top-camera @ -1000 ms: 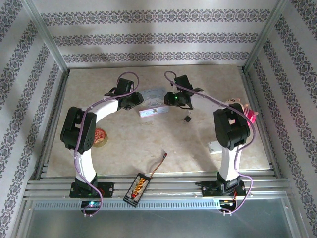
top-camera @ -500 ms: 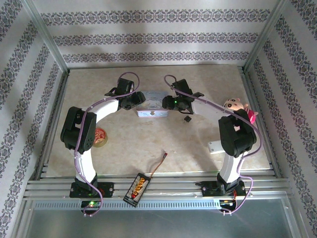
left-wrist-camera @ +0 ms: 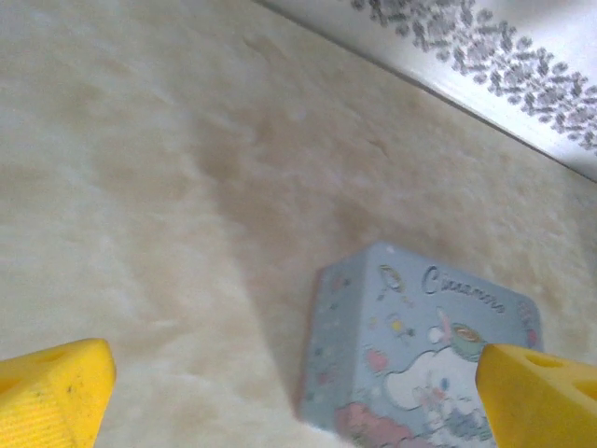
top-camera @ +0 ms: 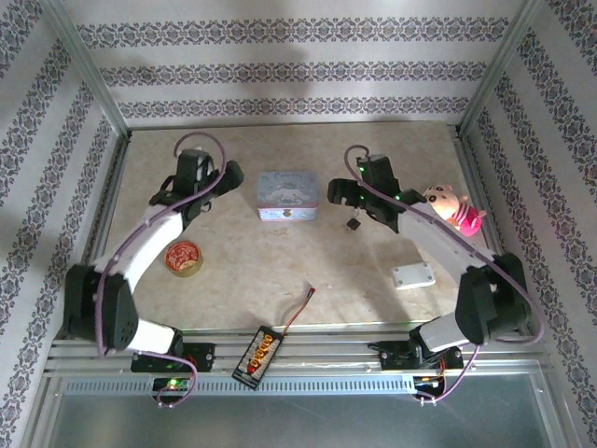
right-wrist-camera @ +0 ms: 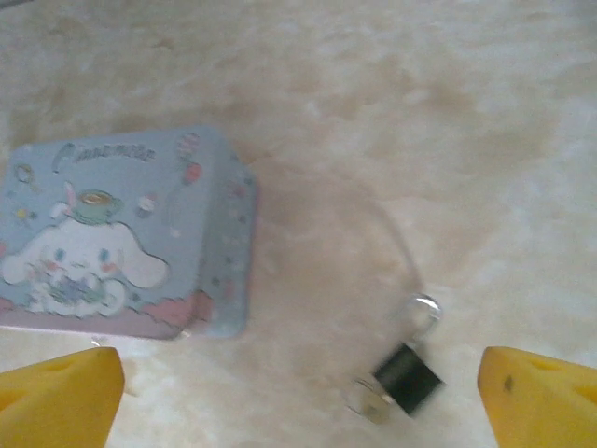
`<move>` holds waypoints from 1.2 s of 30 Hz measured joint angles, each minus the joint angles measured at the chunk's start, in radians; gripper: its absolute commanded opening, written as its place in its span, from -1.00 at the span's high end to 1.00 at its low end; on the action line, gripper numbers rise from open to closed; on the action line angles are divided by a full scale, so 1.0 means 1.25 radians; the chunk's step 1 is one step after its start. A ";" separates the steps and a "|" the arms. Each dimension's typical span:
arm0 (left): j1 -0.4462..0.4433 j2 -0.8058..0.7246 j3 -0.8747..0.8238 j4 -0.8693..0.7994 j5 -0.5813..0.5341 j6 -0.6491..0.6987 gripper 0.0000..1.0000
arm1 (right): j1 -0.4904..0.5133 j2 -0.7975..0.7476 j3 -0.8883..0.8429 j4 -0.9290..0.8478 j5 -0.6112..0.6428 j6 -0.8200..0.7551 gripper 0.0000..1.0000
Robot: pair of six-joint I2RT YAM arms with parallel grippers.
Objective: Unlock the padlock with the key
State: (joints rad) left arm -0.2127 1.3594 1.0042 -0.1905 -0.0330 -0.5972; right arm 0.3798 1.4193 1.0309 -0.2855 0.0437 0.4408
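Observation:
The padlock (right-wrist-camera: 406, 378) is a tiny dark block with a thin silver shackle, lying on the table right of the pale-blue tin (right-wrist-camera: 112, 233). A small silver piece (right-wrist-camera: 368, 403), perhaps the key, sits at its lower end; blur hides the detail. In the top view the padlock (top-camera: 354, 224) lies just below my right gripper (top-camera: 334, 191). The right gripper (right-wrist-camera: 298, 401) hangs open above the table, with the padlock near its right finger (right-wrist-camera: 541, 397). My left gripper (top-camera: 227, 174) is left of the tin (top-camera: 286, 194). The left gripper (left-wrist-camera: 298, 397) is open and holds nothing.
A red tape roll (top-camera: 184, 259) lies front left. A white box (top-camera: 413, 275) and a pink plush toy (top-camera: 450, 207) are on the right. A black and yellow board (top-camera: 258, 355) with a cable rests on the front rail. Patterned walls and metal posts enclose the table.
Both grippers have drawn back from the tin, the left one to the left and the right one to the right. The tin now stands free between them.

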 measured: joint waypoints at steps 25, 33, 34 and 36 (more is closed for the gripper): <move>0.060 -0.356 -0.566 0.417 -0.285 0.332 -0.99 | -0.062 -0.392 -0.443 0.244 0.308 -0.178 -0.96; 0.095 -0.232 -0.572 0.563 -0.212 0.396 -0.99 | -0.090 -0.377 -0.521 0.399 0.312 -0.255 -0.96; 0.098 -0.216 -0.572 0.583 -0.199 0.405 -0.99 | -0.093 -0.377 -0.530 0.421 0.311 -0.263 -0.96; 0.104 -0.185 -0.573 0.620 -0.179 0.419 -0.99 | -0.098 -0.377 -0.549 0.460 0.309 -0.278 -0.97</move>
State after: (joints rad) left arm -0.0826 1.1278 0.2882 0.5842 -0.2569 -0.0734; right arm 0.2569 0.9478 0.3450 0.2890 0.4294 0.0933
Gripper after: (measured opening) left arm 0.993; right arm 0.982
